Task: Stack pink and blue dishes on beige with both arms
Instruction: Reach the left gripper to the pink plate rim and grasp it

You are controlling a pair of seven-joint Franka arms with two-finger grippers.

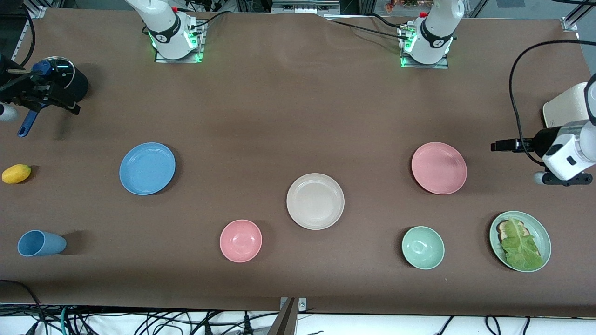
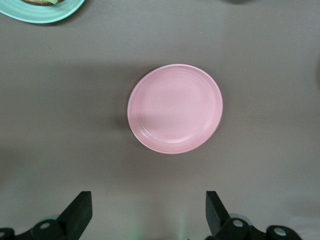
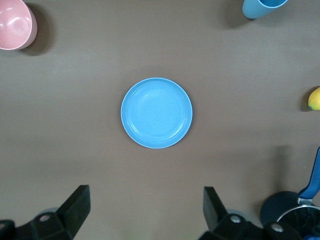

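The pale pink plate [image 1: 438, 168] [image 2: 175, 108] lies flat toward the left arm's end of the table. Toward the right arm's end lies the light blue plate [image 1: 147, 168] [image 3: 156, 112]. Between them, nearer to the front camera, sits the beige plate [image 1: 315, 201] with nothing on it. My left gripper [image 2: 147, 198] hangs open high over bare table beside the pink plate, toward the left arm's end. My right gripper [image 3: 146, 193] hangs open the same way beside the blue plate. Neither holds anything.
A small pink bowl [image 1: 240, 240], a mint-green bowl [image 1: 423, 247] and a green plate with lettuce and bread [image 1: 520, 240] line the front. A blue cup [image 1: 41, 243] stands upright; a lemon [image 1: 16, 173] and a black pot [image 1: 70, 77] are at the right arm's end.
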